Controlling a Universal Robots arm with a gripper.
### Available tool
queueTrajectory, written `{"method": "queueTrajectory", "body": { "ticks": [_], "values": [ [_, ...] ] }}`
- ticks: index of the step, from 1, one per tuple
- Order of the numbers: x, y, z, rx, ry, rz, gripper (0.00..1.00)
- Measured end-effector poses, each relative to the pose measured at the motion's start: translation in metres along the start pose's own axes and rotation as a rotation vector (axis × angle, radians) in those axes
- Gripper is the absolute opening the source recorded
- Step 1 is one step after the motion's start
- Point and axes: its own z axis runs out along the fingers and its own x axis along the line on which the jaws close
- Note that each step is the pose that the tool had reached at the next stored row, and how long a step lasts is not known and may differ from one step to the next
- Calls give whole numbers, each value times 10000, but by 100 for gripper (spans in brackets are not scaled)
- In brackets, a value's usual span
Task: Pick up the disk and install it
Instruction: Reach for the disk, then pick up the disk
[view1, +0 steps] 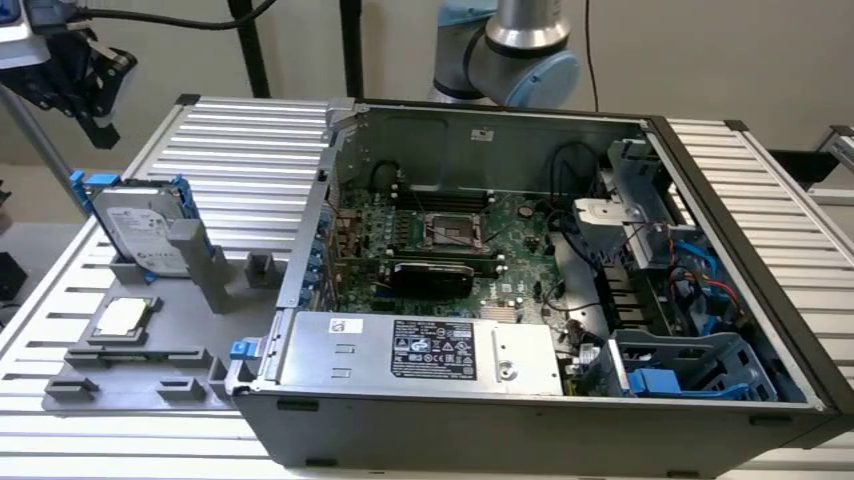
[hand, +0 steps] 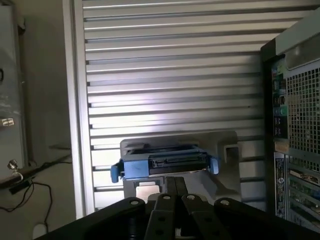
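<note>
Gripper (hand: 176, 182) closed narrow, its black metal bars pressed together and holding nothing. It hangs well apart from the disk (hand: 165, 162), which it faces end-on. In the exterior view the disk (view1: 139, 232) stands almost upright, leaning slightly, slotted into a matte grey holder (view1: 200, 262) at the exterior view's left. It is a flat silver-grey rectangle with a white printed label, framed by a bright blue plastic carrier. The holder rises from a grey moulded tray (view1: 134, 372) resting on the counter (view1: 247, 130), which is made of ribbed aluminium slats. A small square silver chip (view1: 120, 318) lies flat in a recess of that tray, just below the disk. Beside the tray sits the open computer case (view1: 747, 300) — dark sheet-metal walls around a green motherboard (view1: 514, 225), a boxy grey power supply (view1: 427, 350) with a black label, and a grey-blue plastic drive bay (view1: 687, 370) at the exterior view's lower right.
</note>
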Motion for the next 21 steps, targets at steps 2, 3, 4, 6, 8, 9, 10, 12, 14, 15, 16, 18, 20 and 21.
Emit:
{"method": "queueTrajectory", "body": {
  "ticks": [2, 3, 4, 6, 8, 9, 10, 12, 14, 15, 16, 18, 20, 21],
  "values": [
    [94, 2, 25, 0, 0, 1, 0],
    [141, 4, 40, 0, 0, 1, 0],
    [186, 5, 54, 1, 1, 1, 0],
    [272, 9, 74, 0, 1, -5, 0],
    [306, 17, 88, -2, -1, -36, 0],
    [308, 24, 92, 0, 4, -65, 0],
    [309, 32, 98, 2, 8, -106, 0],
    [311, 44, 114, 4, 17, -205, 0],
    [312, 56, 126, 5, 32, -293, 0],
    [312, 58, 130, 5, 36, -329, 0],
    [312, 58, 130, 5, 37, -337, 0],
    [312, 58, 128, 6, 40, -337, 0],
    [312, 59, 129, 6, 39, -336, 0],
    [312, 59, 129, 5, 39, -337, 0]
  ]
}}
